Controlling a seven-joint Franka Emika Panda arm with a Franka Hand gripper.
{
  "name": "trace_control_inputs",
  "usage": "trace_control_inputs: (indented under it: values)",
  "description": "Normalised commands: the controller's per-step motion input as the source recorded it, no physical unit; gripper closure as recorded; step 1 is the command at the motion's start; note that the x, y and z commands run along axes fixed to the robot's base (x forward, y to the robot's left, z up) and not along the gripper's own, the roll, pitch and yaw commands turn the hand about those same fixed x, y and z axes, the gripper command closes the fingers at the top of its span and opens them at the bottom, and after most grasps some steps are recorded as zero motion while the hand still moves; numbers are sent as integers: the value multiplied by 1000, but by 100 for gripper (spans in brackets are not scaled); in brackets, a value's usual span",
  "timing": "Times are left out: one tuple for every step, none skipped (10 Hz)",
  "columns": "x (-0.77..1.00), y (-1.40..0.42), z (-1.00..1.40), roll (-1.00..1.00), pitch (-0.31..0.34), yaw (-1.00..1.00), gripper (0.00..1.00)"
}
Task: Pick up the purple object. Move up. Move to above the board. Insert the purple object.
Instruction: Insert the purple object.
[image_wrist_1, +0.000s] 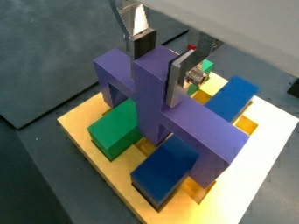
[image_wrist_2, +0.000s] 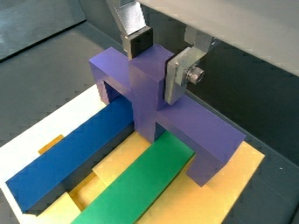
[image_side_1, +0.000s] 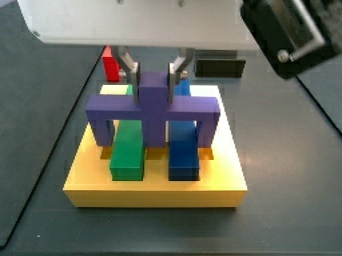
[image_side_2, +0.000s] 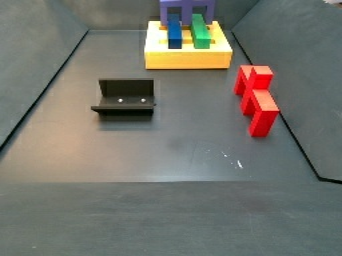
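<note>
red block (image_side_2: 257, 97) near wall, fixture (image_side_2: 126, 97) mid-floor

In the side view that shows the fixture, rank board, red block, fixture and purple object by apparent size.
1. The board, though far from the camera.
2. The fixture and the red block look alike; unranked.
3. The purple object, cropped at the frame edge, so unsure. The gripper is out of this view.

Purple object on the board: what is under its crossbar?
Under the purple object, held by the gripper, the green bar and blue bar run across the yellow board. Its leg ends and slots are visible.
</note>
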Motion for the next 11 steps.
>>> trace_control_inputs:
  values:
    - [180, -66, -63, 153, 0, 0, 100]
    - [194, -46, -46, 124, 0, 0, 100]
    - [157, -3, -100, 86, 0, 0, 100]
    - [0, 0, -157, 43, 0, 0, 100]
    - [0, 0, -231, 0, -49, 0, 100]
    - [-3, 0, -220, -64, -91, 0, 100]
    - [0, -60, -114, -63, -70, 0, 100]
    - [0, -54, -54, -87, -51, -20, 100]
    - [-17, -31, 0, -106, -41, -77, 100]
    - [-29, -20, -14, -69, -33, -77, 100]
    - [-137, -11, -20, -57, -51, -57, 100]
